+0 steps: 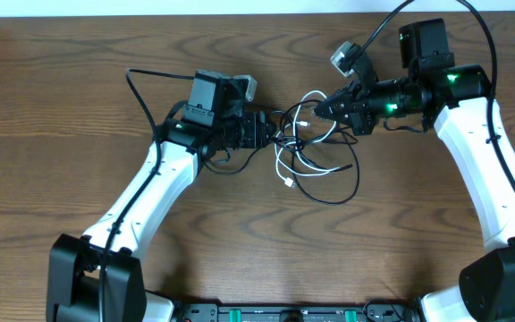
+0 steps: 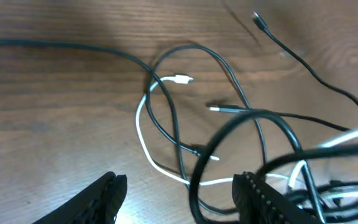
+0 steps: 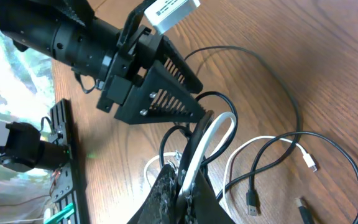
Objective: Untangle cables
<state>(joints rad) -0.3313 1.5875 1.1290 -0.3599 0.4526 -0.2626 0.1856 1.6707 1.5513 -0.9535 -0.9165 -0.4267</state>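
Closest to the base, the slack part of the cables (image 1: 325,174) lies on the table (image 1: 79,72) in a few loose loops. They're black apart from a white cord (image 1: 282,165), whose plug (image 2: 182,79) sits free on the wood. Nothing looks knotted hard down there, just loops crossing each other.

A bit further out is where the action is. The right gripper (image 3: 188,177) is clenched on a bunch of the cables, the white cord plus at least one black loop, and holds it up off the table. The left gripper (image 2: 179,202) faces it from just beside the tangle with its jaws apart. A black loop (image 2: 229,134) arches over one finger, but I can't see anything pinched.

My read: this is the separate-the-strands step, early on, with one side anchored and the other picking a strand. The next move wants the left claw to close on one cord only, probably that black loop, then pull away from the right so the crossings slide out. Grabbing two at once would just tighten the mess.
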